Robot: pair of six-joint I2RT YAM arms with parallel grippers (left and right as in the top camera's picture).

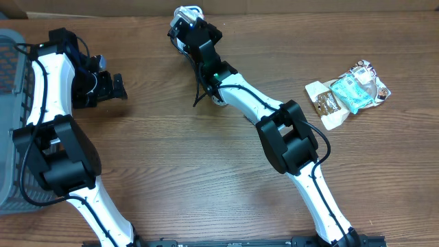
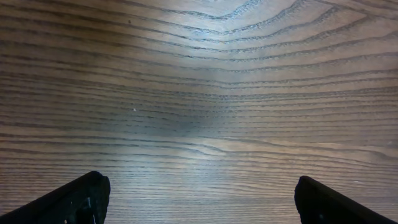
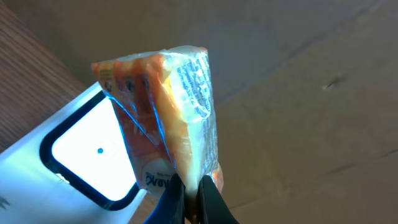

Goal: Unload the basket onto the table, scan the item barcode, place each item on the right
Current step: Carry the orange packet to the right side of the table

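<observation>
At the far left edge sits a grey mesh basket (image 1: pixel 9 82), only partly in view, with the left arm running alongside it. The left hand (image 1: pixel 113 86) hovers over bare desk (image 1: pixel 171 158) just right of the basket. In its wrist view the two dark fingers (image 2: pixel 81 199) stand at opposite lower corners, spread fully wide, with only wood grain between them. It holds nothing. Right of this, at the far centre of the desk, the right arm reaches away from the near edge. The right hand (image 3: pixel 193 198) is closed tight on the lower edge of the orange packet (image 3: pixel 174 93), the fingertips pinching the crimped seam. The packet stands upright above the fingers, its clear wrapper catching the light, with fine print visible on one face. No barcode can be made out on the visible faces. Just left of and behind the packet lies the scanner (image 3: pixel 81 155), a white body with a black-framed, bright window. Whether packet and scanner touch cannot be told. Brown cardboard (image 3: pixel 298 93) fills the background behind them. Well apart, at the far right of the desk, lies a loose pile of snack packets (image 1: pixel 350 92), tan, teal and white, resting on the wood.
</observation>
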